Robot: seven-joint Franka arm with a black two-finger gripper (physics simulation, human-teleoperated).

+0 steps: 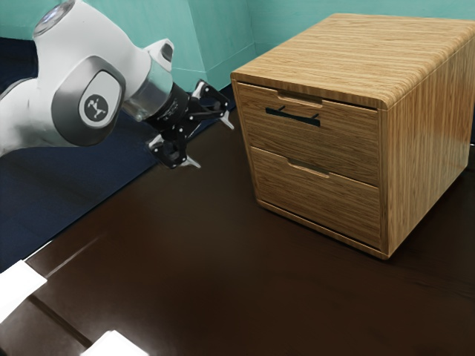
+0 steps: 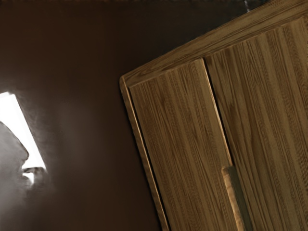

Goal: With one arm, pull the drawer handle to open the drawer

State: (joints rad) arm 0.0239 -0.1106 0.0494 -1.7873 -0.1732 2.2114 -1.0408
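A wooden cabinet point(image 1: 415, 148) with two drawers stands on the dark table at the exterior view's right. The upper drawer point(image 1: 315, 133) carries a thin black handle point(image 1: 293, 116), and its front sits flush with the cabinet. The lower drawer point(image 1: 319, 194) has a wooden lip point(image 1: 308, 169). My black gripper point(image 1: 211, 141) hovers to the left of the cabinet's front, a short gap from the upper drawer, open with nothing between its fingers. In the wrist view the cabinet's front corner point(image 2: 126, 79) and two drawer fronts point(image 2: 183, 144) appear, with a wooden lip point(image 2: 233, 197) along their seam.
The dark brown table point(image 1: 223, 282) stretches in front of the cabinet. Two white flat objects point(image 1: 15, 285) point(image 1: 111, 345) lie at its near left corner. A teal wall point(image 1: 223, 30) rises behind. A bright white patch point(image 2: 19, 130) shows on the table in the wrist view.
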